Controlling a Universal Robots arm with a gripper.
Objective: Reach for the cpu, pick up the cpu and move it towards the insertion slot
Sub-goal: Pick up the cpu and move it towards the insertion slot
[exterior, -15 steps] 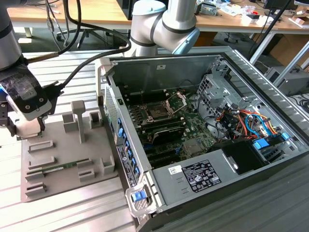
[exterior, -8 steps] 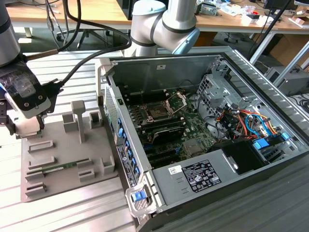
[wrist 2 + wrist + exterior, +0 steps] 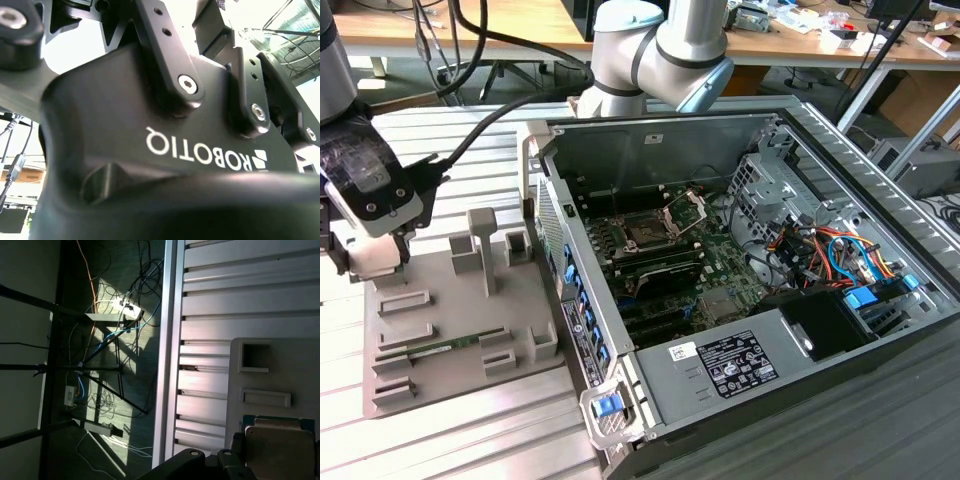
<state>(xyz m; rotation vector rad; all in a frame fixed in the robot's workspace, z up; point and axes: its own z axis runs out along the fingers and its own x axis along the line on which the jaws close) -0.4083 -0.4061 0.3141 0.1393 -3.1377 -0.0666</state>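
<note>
One arm (image 3: 660, 45) bends down over the grey tray (image 3: 450, 300) on the counter (image 3: 470, 130); its tool (image 3: 372, 258) stands about half open. The cpu (image 3: 280, 445) is held over that tray by the tool, well apart from the insertion slot (image 3: 648, 232).

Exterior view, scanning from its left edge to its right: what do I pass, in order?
Tool → grey tray → insertion slot on the motherboard → orange and blue cables.
</note>
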